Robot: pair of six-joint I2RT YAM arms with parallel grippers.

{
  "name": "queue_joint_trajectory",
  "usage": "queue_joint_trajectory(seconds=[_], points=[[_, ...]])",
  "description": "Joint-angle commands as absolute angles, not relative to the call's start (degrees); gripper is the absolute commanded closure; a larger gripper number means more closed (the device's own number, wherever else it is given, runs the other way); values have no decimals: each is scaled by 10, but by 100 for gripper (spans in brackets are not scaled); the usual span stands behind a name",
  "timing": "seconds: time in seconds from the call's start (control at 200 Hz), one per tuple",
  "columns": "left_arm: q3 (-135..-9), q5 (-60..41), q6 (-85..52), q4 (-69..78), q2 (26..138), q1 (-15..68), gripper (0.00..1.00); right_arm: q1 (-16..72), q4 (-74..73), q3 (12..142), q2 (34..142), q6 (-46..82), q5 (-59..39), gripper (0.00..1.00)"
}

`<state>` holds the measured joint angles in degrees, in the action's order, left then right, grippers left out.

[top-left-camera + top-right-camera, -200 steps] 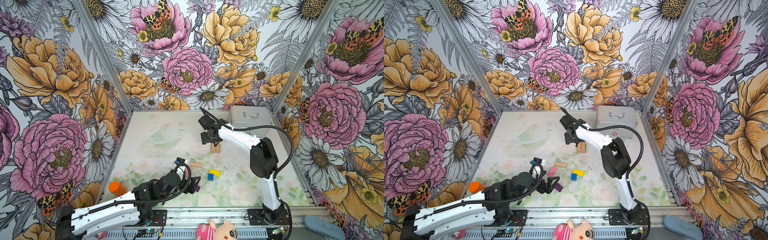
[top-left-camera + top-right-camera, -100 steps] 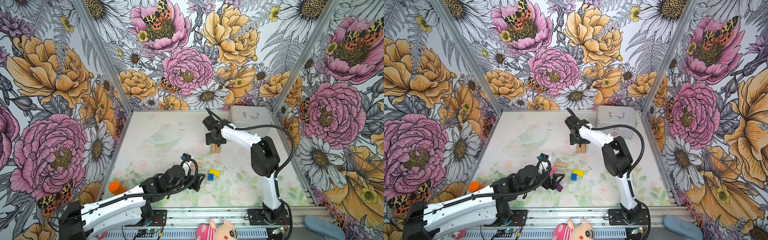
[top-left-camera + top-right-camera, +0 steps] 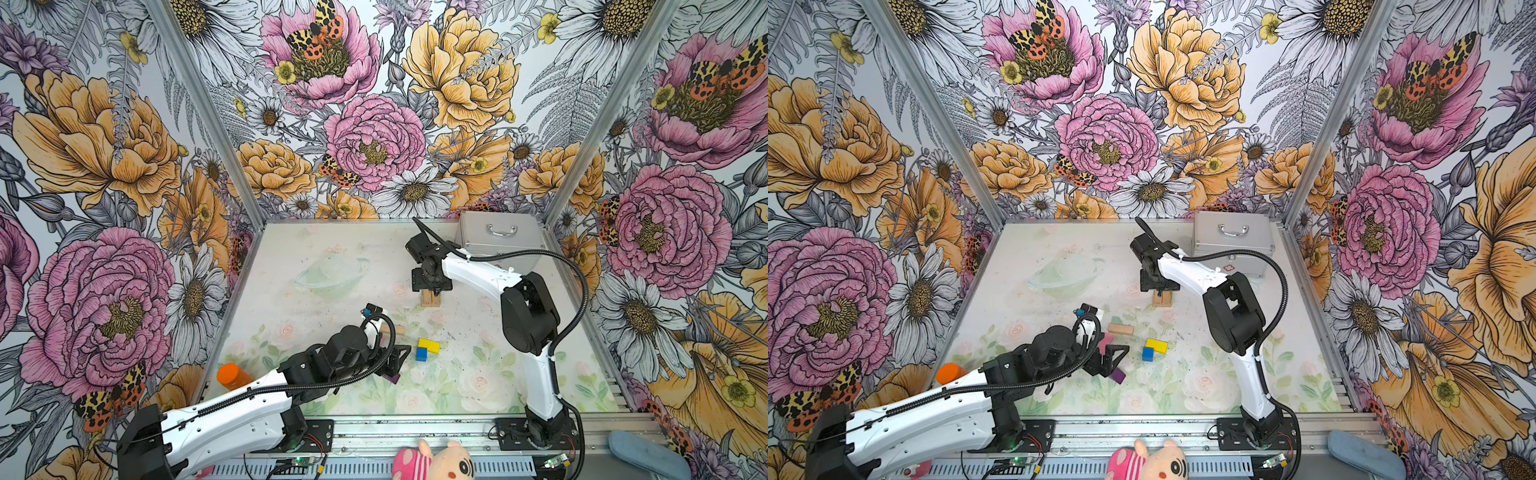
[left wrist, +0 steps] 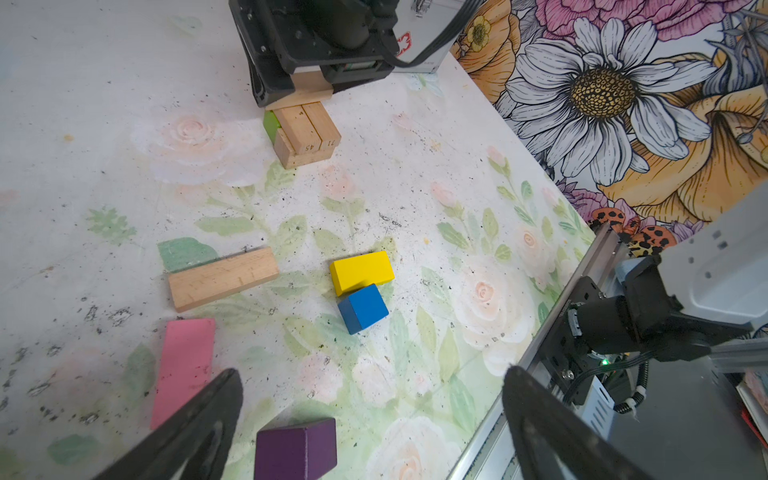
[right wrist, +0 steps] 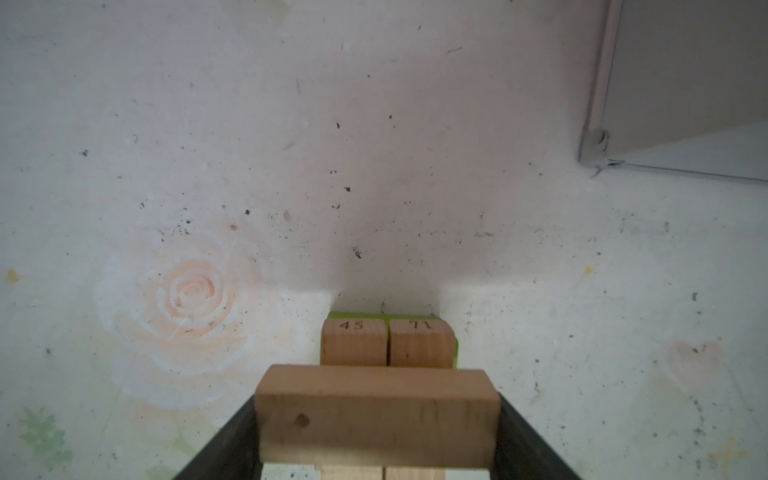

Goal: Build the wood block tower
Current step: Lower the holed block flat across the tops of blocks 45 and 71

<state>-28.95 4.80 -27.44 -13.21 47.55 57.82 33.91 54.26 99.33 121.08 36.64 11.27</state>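
Observation:
The tower (image 3: 430,298) (image 4: 305,133) is a low stack: two tan bars side by side on a tan and a green block (image 4: 271,124). My right gripper (image 3: 431,286) (image 5: 377,399) is shut on a tan bar (image 5: 376,415), held crosswise over the tower's top; whether it touches I cannot tell. My left gripper (image 3: 397,357) (image 4: 370,378) is open, well above the purple block (image 4: 296,449). A pink block (image 4: 183,370), a loose tan bar (image 4: 222,278), a yellow block (image 4: 361,272) and a blue cube (image 4: 363,307) lie beyond it.
A silver metal case (image 3: 498,237) stands at the back right, close behind the right gripper. An orange-capped bottle (image 3: 232,375) stands by the left wall, and a clear dish (image 3: 330,274) sits mid-table towards the back. A plush toy (image 3: 432,461) lies off the front rail.
My left arm has moved only slightly forward and to the right, its open gripper still over the purple block. The right gripper has shifted slightly right with its bar, onto the tower's spot.

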Motion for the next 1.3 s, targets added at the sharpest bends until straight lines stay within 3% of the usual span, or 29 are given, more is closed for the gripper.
queue_joint_trajectory(seconds=[0.0,0.886,1.296], points=[[-287,38,-269,-118,466,571,1,334,534,987,1185,375,110,44],[-288,42,-274,-126,464,570,1,324,513,961,1177,386,90,40],[-283,47,-277,-138,446,570,1,325,515,963,1166,383,92,18]])
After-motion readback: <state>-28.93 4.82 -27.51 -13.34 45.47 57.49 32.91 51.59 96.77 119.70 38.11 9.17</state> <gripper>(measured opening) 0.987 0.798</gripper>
